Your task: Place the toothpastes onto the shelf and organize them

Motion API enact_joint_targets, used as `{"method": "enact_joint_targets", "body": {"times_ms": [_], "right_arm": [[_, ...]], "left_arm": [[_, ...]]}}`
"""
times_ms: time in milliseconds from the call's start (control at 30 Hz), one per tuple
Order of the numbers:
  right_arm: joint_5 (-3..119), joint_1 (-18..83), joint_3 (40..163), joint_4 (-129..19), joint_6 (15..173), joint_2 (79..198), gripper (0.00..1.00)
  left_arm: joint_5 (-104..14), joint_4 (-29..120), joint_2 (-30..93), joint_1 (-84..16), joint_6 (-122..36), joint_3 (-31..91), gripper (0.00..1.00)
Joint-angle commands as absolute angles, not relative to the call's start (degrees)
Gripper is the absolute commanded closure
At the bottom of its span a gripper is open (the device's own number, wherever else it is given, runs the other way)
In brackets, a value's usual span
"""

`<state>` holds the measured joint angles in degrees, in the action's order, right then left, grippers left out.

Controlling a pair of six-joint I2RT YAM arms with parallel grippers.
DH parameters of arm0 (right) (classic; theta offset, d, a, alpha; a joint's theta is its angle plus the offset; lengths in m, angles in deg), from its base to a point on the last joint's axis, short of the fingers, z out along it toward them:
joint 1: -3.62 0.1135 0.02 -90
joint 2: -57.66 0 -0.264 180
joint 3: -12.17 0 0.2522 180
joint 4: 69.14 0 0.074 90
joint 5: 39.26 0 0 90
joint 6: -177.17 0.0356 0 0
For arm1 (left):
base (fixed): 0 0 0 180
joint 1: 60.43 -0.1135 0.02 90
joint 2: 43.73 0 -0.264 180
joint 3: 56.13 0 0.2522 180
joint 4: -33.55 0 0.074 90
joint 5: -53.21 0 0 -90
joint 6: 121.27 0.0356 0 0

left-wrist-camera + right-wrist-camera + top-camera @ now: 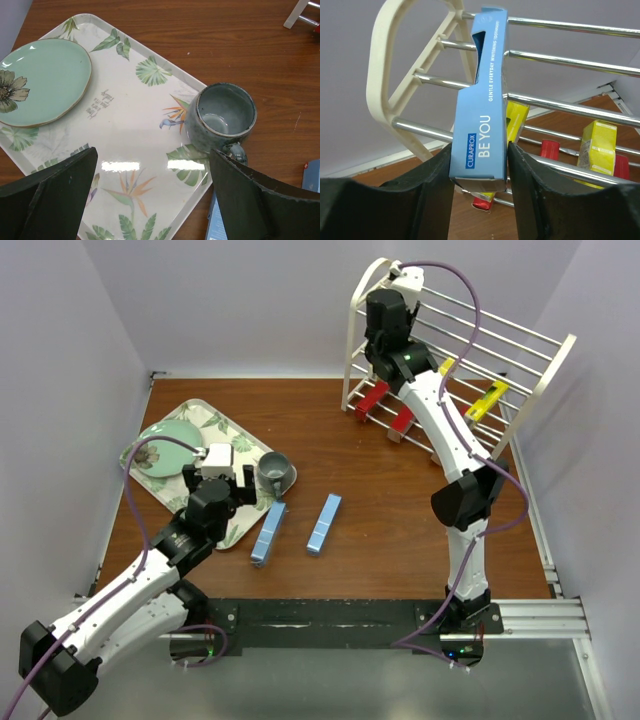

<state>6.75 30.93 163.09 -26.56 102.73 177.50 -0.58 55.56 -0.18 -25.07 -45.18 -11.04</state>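
Right claw [480, 155]: I read the fingers as closed on the near end of a light blue toothpaste box [487, 85], one finger on each long side. The box points away from the claw across the top-tier rods of the shelf [377, 90], close to the arched side frame. I cannot tell whether it touches the rods.

The shelf [550, 370] occupies the far right corner of the desk [380, 500]. Its lower rods carry two red boxes [372, 400] toward its left end and two yellow boxes [487, 400] further right.

Left claw [152, 152]: the fingers are spread wide and grip nothing. It hangs over the leaf-patterned tray [125, 100] near the left edge of the desk. A green plate [45, 80] lies on the far left part of the tray. A grey mug [222, 115] sits at the tray's right rim.

Two light blue boxes [268, 532] lie flat side by side, apart, just right of the tray, toward the near edge.
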Motion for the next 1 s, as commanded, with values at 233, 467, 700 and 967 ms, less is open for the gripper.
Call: {"method": "enact_joint_targets", "body": {"times_ms": [233,467,700,967], "right_arm": [[9.0,30.7,165.5,-27.2,104.9,175.4,0.44],[11.5,30.7,163.8,-26.0,106.5,172.5,0.40],[12.3,30.7,163.0,-26.3,106.5,170.5,0.39],[14.7,30.7,162.9,-25.9,107.3,169.8,0.39]], "left_arm": [[-0.4,53.8,0.0,-25.3,-44.7,-9.7,0.01],[-0.3,53.9,0.0,-25.3,-44.8,-9.7,0.01],[-0.8,53.9,0.1,-25.3,-45.0,-9.5,0.01],[-0.8,54.1,-0.1,-25.2,-45.1,-9.6,0.01]]}}
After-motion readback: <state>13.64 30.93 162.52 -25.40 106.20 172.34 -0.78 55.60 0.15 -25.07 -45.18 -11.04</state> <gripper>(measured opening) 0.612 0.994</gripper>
